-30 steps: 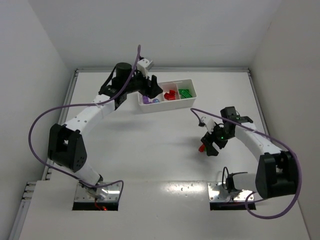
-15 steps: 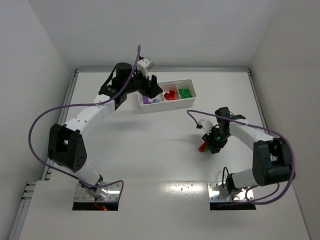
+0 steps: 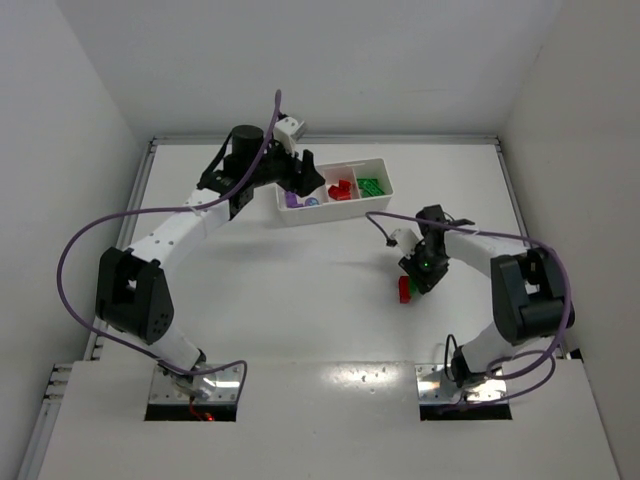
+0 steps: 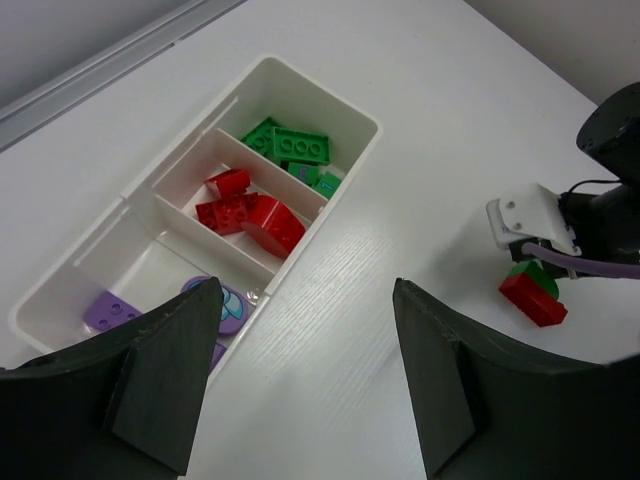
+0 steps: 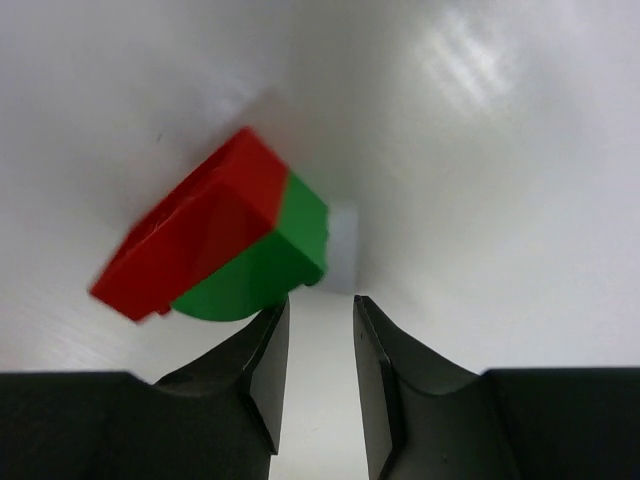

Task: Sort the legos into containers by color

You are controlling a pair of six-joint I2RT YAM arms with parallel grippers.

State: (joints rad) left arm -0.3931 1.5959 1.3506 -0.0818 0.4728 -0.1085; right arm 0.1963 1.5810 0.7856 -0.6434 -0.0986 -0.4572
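The step in hand is judged to be the pick-up of the last loose piece, a red-and-green stack [image 5: 225, 240] of 2 joined bricks. It lies on the desk [image 3: 300, 290], well apart from the tray [image 3: 335, 211], and is seen tilted in the right wrist view.

The right gripper [image 5: 320, 310] is held just beside the stack. Its jaws are parted by only a narrow gap and nothing is held between them; the stack lies just beyond the tips, not inside them.

The left gripper [image 4: 302, 300] is held above the purple end of the tray, with its jaws spread wide and nothing held.

In the tray, green bricks [image 4: 295, 148] are seen in 1 end compartment, red bricks [image 4: 245, 212] in the middle compartment, and purple bricks [image 4: 110, 308] in the other end compartment. Sorting therefore appears nearly complete.

For the next move, the right jaws would probably have to be opened wider, then set around the stack and closed on it. Because 2 colours are joined, the stack would probably have to be pulled apart before either half is dropped in, and the second arm may be needed for that.

No brand, label or writing can be read anywhere. The white tag [image 4: 525, 220] on the right arm appears blank.
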